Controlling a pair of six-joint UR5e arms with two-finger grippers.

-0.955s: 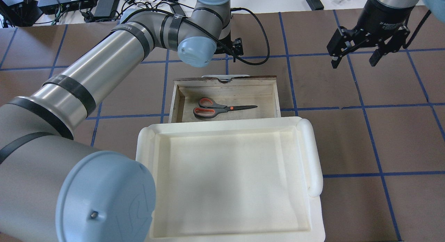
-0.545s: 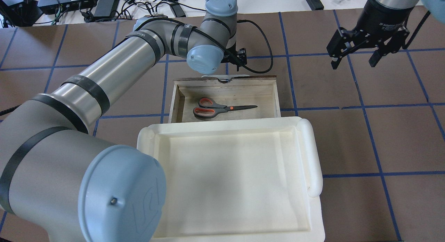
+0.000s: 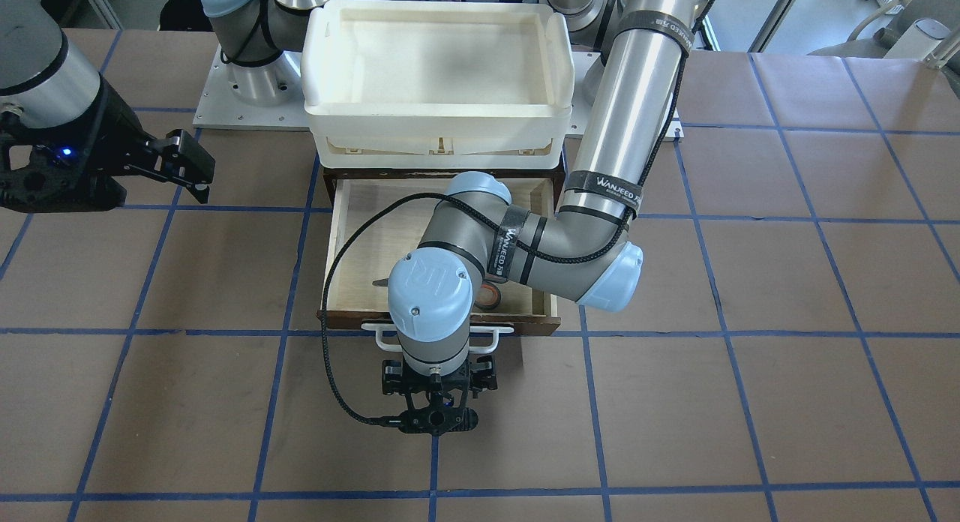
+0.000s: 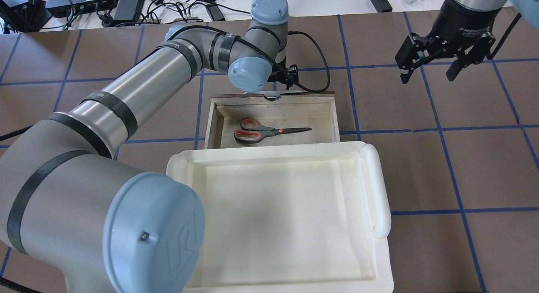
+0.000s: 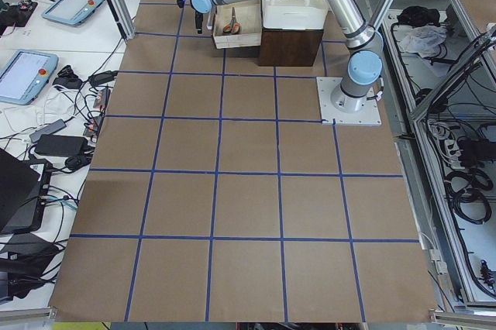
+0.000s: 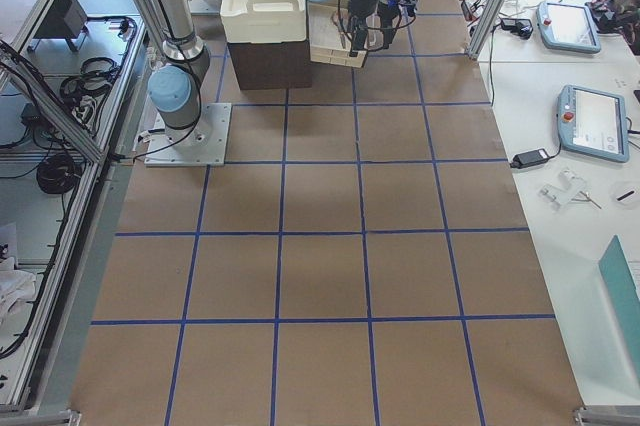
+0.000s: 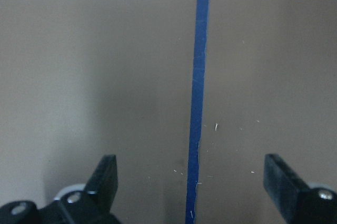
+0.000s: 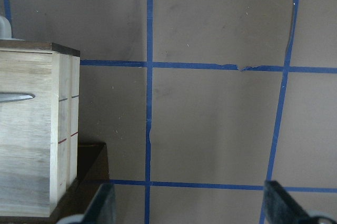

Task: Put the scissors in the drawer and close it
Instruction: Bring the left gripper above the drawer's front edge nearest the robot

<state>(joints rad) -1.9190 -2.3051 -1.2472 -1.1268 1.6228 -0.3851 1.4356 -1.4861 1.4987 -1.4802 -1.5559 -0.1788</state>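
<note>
Brown paper with a blue tape grid covers the table [image 4: 421, 166]. At its robot side a white plastic tray [image 4: 381, 187] sits on a dark brown cabinet [image 5: 291, 47], and the drawer [image 4: 217, 124] stands pulled out from under it, toward the far side.

The left gripper [image 7: 190, 161] hangs just beyond the drawer's dark front panel and points down at bare table. Its 2 fingers are spread wide and hold nothing. The right gripper [image 4: 428, 76] hovers well off to the right, also spread and empty, so the left arm is much the nearer.

The white bar handle [image 3: 375, 328] on the front panel lies between the left gripper and the drawer's inside.

The scissors [image 4: 265, 132] lie flat on the pale wood floor. Their long axis runs left to right across the drawer, handles left and blades right.

With step 1 apparently done, closing is what remains. The drawer slides along the near-far line, so the left fingers probably need to drop to panel height and push toward the robot.
</note>
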